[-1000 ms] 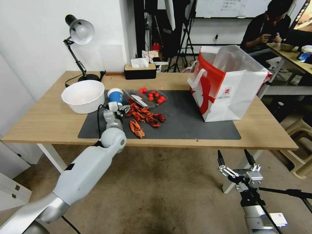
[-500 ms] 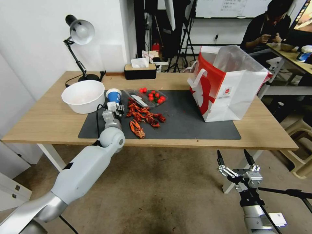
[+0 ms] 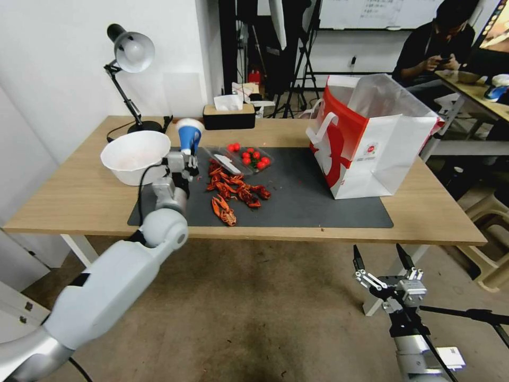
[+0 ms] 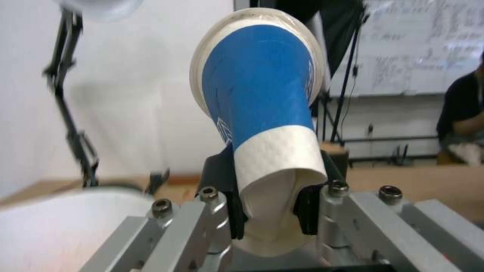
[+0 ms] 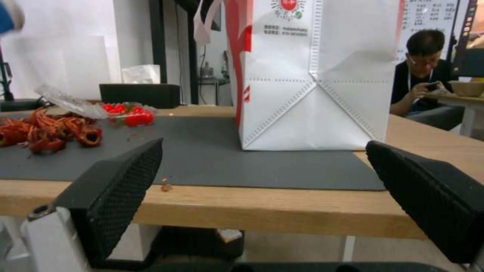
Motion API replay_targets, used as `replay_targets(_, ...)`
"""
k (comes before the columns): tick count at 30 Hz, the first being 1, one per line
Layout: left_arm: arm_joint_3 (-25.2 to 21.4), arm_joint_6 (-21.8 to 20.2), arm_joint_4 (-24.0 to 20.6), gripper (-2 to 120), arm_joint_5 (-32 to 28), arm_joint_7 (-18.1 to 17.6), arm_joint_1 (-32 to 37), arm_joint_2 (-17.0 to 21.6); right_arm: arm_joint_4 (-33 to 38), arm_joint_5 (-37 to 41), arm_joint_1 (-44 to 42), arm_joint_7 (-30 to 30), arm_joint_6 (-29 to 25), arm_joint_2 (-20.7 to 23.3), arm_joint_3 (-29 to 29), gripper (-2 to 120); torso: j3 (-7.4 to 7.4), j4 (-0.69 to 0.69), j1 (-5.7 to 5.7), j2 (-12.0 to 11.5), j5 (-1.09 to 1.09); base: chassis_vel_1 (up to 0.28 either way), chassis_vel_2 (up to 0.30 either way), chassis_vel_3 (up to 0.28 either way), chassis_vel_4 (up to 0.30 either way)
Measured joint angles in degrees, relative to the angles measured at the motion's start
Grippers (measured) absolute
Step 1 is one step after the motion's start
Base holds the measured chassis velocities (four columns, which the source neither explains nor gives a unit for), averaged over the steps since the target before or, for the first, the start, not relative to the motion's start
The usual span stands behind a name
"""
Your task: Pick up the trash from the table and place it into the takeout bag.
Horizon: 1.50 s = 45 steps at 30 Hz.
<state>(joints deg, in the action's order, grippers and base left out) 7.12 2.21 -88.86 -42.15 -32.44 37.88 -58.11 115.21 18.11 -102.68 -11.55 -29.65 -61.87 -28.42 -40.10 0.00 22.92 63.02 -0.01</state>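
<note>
Fingers: left gripper (image 4: 267, 215) clamped on the blue paper cup (image 3: 189, 135), its base crushed, for carrying.
Cup: held above the table (image 3: 79, 196), clear of the white bowl (image 3: 135, 156).
Right gripper (image 3: 383, 262): parked in front of the table edge, fingers spread wide.

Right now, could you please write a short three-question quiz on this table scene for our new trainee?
1. True or false: the left gripper is shut on the blue paper cup.
2. Which gripper is open in front of the table edge? A left, B right.
3. Fill in: the takeout bag stands on the dark ___.

Key: 1 true; 2 B, the right gripper; 3 mat.
</note>
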Motion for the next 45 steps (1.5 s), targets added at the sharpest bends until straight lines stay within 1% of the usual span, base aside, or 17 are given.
replay_targets(9,-1.38,2.12,-7.71,18,1.5,2.87,0.04,5.68,-0.09,-0.4,0.5,0.03,0.09,-0.21,0.62,100,0.0,0.01,-0.01,0.0,0.0,0.0,0.0,0.0,0.0)
replay_targets(11,-1.24,2.57,-8.8,18,0.68,4.15,-1.92,6.85,0.03,-0.73,0.62,-0.01,0.36,-0.33,1.0,100,0.0,0.01,-0.01,0.0,0.01,0.0,0.0,0.0,0.0)
replay_targets(13,0.23,3.72,-9.26,18,-3.05,7.14,-6.99,7.5,0.39,-1.17,0.7,-0.14,0.82,-0.36,1.3,100,0.0,-0.01,-0.01,0.0,0.02,0.0,0.0,0.0,0.0)
replay_targets(15,4.19,4.62,-7.79,18,-7.02,10.63,-15.43,6.94,0.82,-1.52,0.68,-0.4,1.37,-0.33,1.37,100,-0.01,0.01,-0.01,0.0,0.01,0.0,0.0,0.0,0.0)
replay_targets(16,4.19,4.62,-7.79,18,-7.02,10.63,-15.43,6.94,0.82,-1.52,0.68,-0.4,1.37,-0.33,1.37,100,-0.01,0.01,-0.01,0.0,0.01,0.0,0.0,0.0,0.0)
replay_targets(19,13.83,5.18,-3.58,18,-11.62,13.87,-29.31,2.45,1.46,-2.17,0.57,-0.83,2.0,-0.48,1.38,100,-0.01,-0.01,0.0,0.0,0.03,0.0,0.0,0.0,0.0)
replay_targets(20,13.83,5.18,-3.58,18,-11.62,13.87,-29.31,2.45,1.46,-2.17,0.57,-0.83,2.0,-0.48,1.38,100,-0.01,-0.01,0.0,0.0,0.03,0.0,0.0,0.0,0.0)
replay_targets(23,24.68,6.0,2.57,18,-14.11,17.3,-41.19,-6.62,1.83,-2.42,0.04,-0.96,2.19,-0.94,0.91,100,-0.01,-0.01,0.0,0.0,0.03,0.0,0.0,0.0,0.0)
replay_targets(24,24.68,6.0,2.57,18,-14.11,17.3,-41.19,-6.62,1.83,-2.42,0.04,-0.96,2.19,-0.94,0.91,100,-0.01,-0.01,0.0,0.0,0.03,0.0,0.0,0.0,0.0)
replay_targets(25,28.19,6.49,4.56,18,-14.12,18.75,-43.93,-9.05,1.82,-2.42,-0.27,-0.91,2.05,-1.08,0.52,100,-0.01,-0.01,0.0,0.0,0.03,0.0,0.0,0.0,0.0)
replay_targets(27,29.74,6.63,5.64,18,-14.11,19.35,-45.11,-10.37,1.72,-2.39,-0.4,-0.85,1.87,-1.14,0.29,100,-0.01,0.0,0.0,0.0,0.02,0.0,0.0,0.0,0.0)
replay_targets(30,36.18,7.61,12.78,18,-13.95,22.56,-50.65,-16.42,0.98,-2.05,-0.67,-0.53,1.05,-1.45,-0.24,100,-0.01,-0.01,0.0,0.0,0.03,0.0,0.0,0.0,0.0)
replay_targets(32,37.65,7.65,14.25,18,-13.95,23.39,-51.75,-17.58,0.84,-1.99,-0.68,-0.48,0.92,-1.48,-0.3,100,-0.01,0.0,0.0,0.0,0.03,0.0,0.0,0.0,0.0)
replay_targets(35,42.48,8.53,21.25,18,-11.86,27.19,-55.25,-22.42,0.41,-1.67,-0.7,-0.26,0.44,-1.56,-0.44,100,0.0,-0.01,0.0,0.0,0.03,0.0,0.0,0.0,0.0)
replay_targets(36,42.48,8.53,21.25,18,-11.86,27.19,-55.25,-22.42,0.41,-1.67,-0.7,-0.26,0.44,-1.56,-0.44,100,0.0,-0.01,0.0,0.0,0.03,0.0,0.0,0.0,0.0)
replay_targets(39,45.74,9.99,26.78,18,-8.07,29.61,-57.02,-25.3,0.14,-1.21,-0.72,-0.03,0.0,-1.56,-0.73,100,0.0,-0.01,0.0,0.0,0.03,0.0,0.0,0.0,0.0)
replay_targets(45,47.59,10.53,31.94,19,-3.47,30.15,-58.28,-27.99,-0.52,-0.4,-0.98,0.31,-0.81,-1.47,-1.37,100,0.0,0.0,0.0,0.0,0.02,0.0,0.0,0.0,0.0)
